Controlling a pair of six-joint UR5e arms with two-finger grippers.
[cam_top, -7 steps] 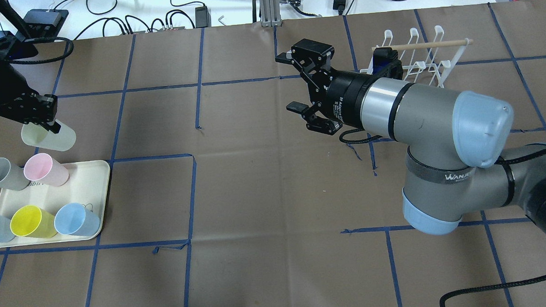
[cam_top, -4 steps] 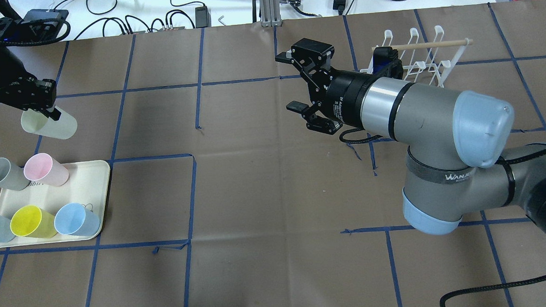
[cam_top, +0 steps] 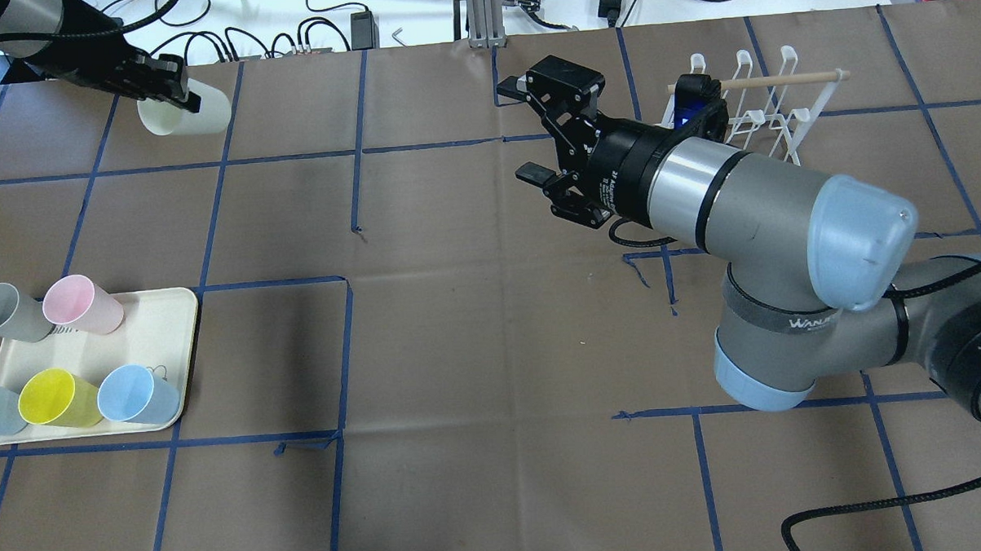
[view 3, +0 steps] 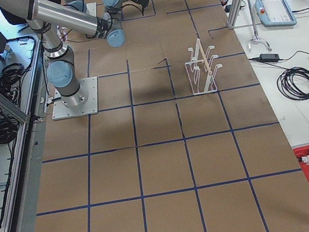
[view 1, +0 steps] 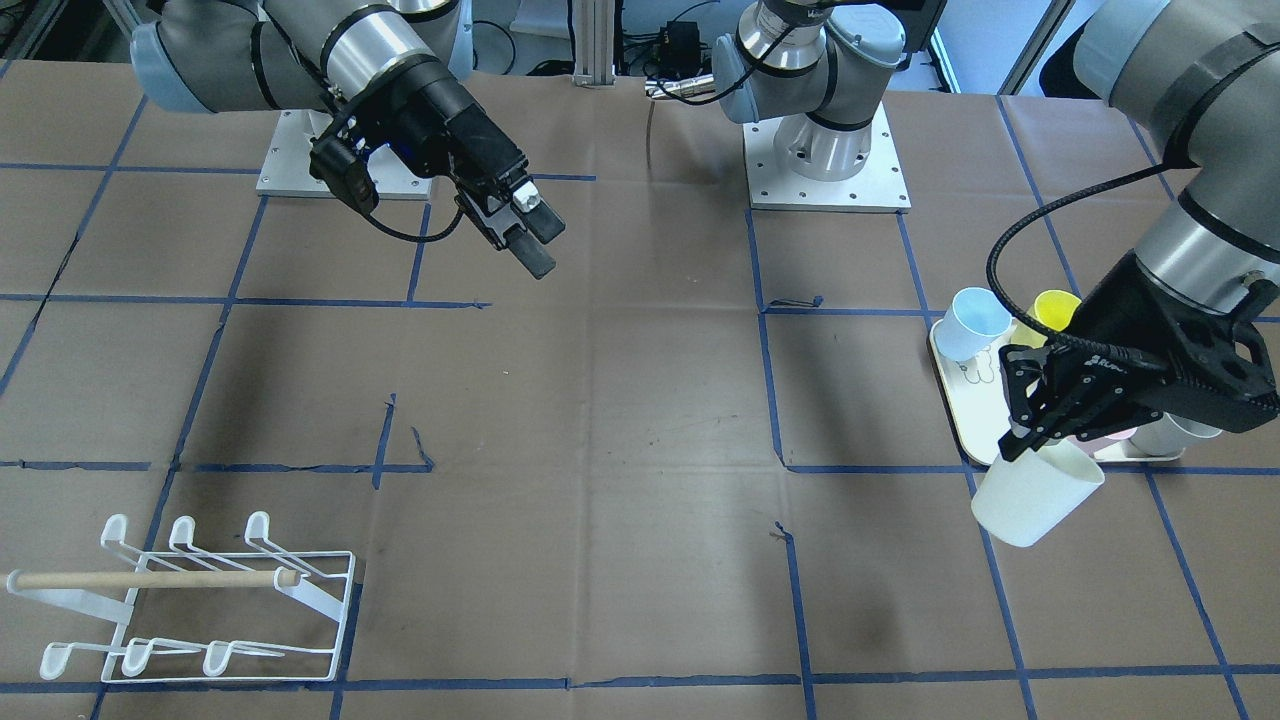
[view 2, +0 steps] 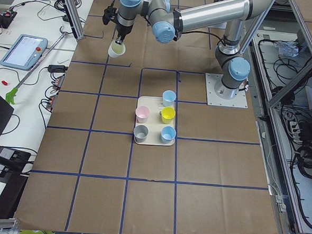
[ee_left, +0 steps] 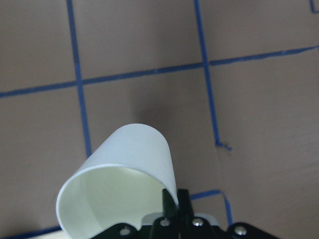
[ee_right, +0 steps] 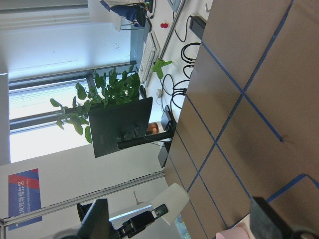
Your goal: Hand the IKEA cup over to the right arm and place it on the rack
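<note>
Robotics laboratory. The right arm (view 1: 220,40) and left arm (view 1: 810,50) are bolted to metal base plates (view 1: 870,190) on a bench (view 1: 640,400) covered in brown paper with a blue tape grid (view 1: 772,380). Teach pendants (view 2: 23,50), loose cables (view 3: 296,83) and aluminium framing (view 1: 588,40) stand along the bench edges.

Left claw (cam_top: 189,98) pinches the pale cup (cam_top: 207,114), apparently by its rim; right claw (cam_top: 520,131) hangs spread wide.
</note>
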